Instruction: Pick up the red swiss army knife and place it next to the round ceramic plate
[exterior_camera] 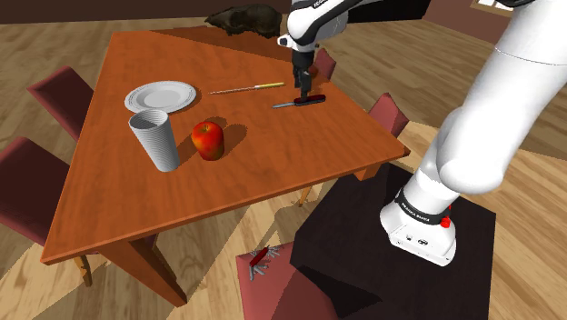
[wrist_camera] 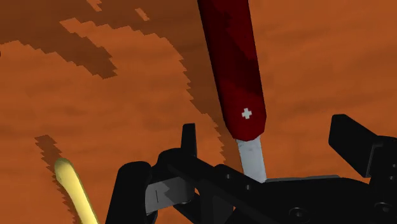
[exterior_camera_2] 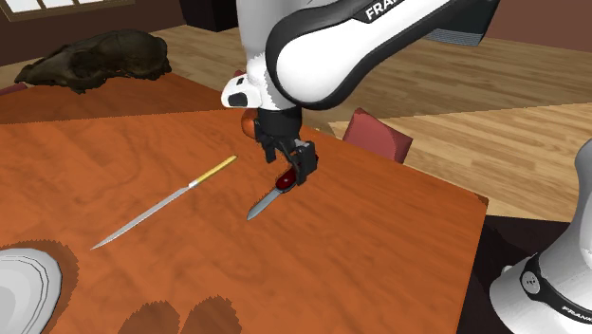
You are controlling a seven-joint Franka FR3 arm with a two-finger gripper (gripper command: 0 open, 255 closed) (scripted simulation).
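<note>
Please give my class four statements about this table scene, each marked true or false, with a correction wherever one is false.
1. The red swiss army knife lies on the brown wooden table with its blade folded out. True.
2. The black two-finger gripper is shut on the knife. False: its fingers stand apart over the knife, which rests on the table.
3. The red apple sits on the round white plate. False: it stands on the table beside the ribbed grey cup.
4. In the shoulder view, a slim yellow-handled tool lies between the plate and the knife. True.
</note>
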